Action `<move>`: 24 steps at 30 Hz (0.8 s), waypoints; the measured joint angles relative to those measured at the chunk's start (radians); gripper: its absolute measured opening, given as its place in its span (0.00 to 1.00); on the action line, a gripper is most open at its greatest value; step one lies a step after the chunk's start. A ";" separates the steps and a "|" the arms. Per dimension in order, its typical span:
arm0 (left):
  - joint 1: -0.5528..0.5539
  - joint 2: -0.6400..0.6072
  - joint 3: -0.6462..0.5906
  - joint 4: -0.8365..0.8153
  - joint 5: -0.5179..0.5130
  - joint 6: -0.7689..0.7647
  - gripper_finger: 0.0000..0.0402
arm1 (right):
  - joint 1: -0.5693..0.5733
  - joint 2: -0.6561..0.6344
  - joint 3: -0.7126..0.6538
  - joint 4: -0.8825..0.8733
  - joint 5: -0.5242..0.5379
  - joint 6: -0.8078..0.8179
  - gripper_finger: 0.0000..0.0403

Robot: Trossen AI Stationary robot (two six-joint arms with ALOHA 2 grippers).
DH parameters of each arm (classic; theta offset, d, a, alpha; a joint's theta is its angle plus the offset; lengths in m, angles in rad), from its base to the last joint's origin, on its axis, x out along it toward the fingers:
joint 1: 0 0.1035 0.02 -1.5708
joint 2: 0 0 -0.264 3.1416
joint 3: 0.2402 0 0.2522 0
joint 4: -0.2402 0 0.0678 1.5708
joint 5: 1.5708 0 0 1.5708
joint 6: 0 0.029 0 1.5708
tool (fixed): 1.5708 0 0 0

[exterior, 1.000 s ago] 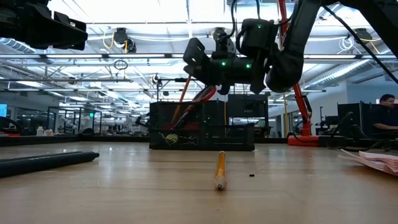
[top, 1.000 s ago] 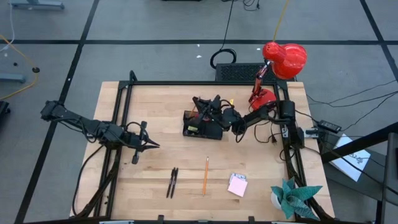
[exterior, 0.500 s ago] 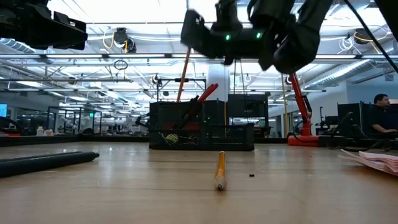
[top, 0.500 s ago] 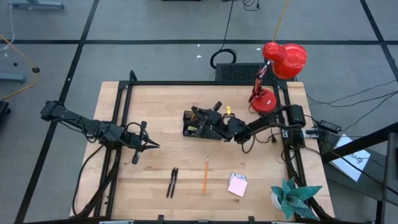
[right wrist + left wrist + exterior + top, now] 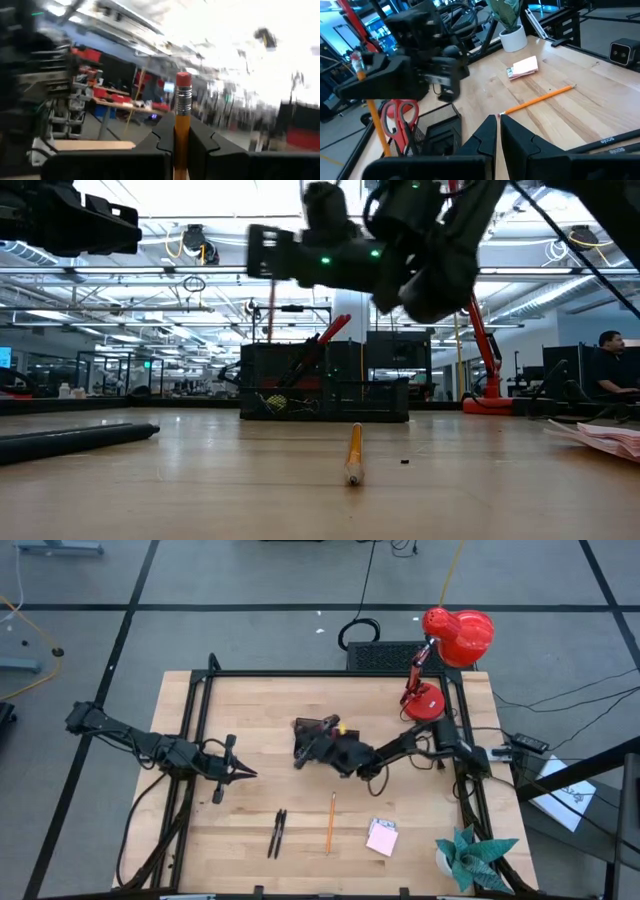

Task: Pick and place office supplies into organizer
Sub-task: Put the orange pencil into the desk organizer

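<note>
Orange pencil point(image 5: 182, 125) is sitting pinched in the right gripper point(image 5: 181, 131) above the organizer point(image 5: 318, 740). It should be lowered upright, in my judgement; left gripper point(image 5: 496, 131) is waiting pressed together

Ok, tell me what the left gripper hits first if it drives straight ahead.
Probably the organizer: the shut left gripper points across the table toward it and the right gripper hovering there. Depth is unclear.

Right gripper point(image 5: 181, 131) clamped on an orange pencil point(image 5: 182, 120), red eraser end upright above the fingers point(image 5: 160, 132), blurred workshop behind the pencil.
</note>
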 joint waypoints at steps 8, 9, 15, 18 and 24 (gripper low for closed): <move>0.000 0.000 0.000 -0.045 0.000 0.000 0.08 | 0.030 0.074 0.110 0.001 0.054 -0.215 0.02; 0.000 0.000 0.000 -0.051 0.000 0.000 0.08 | 0.030 0.072 0.108 0.002 0.075 -0.225 0.02; 0.000 0.000 0.000 -0.070 0.000 -0.007 0.08 | 0.019 0.073 0.077 0.001 0.133 -0.133 0.03; 0.000 0.000 0.000 -0.073 0.004 -0.008 0.08 | 0.001 0.070 0.054 0.003 0.193 -0.004 0.03; 0.000 0.000 0.000 -0.073 0.026 -0.008 0.08 | -0.015 0.070 0.038 0.002 0.233 0.033 0.03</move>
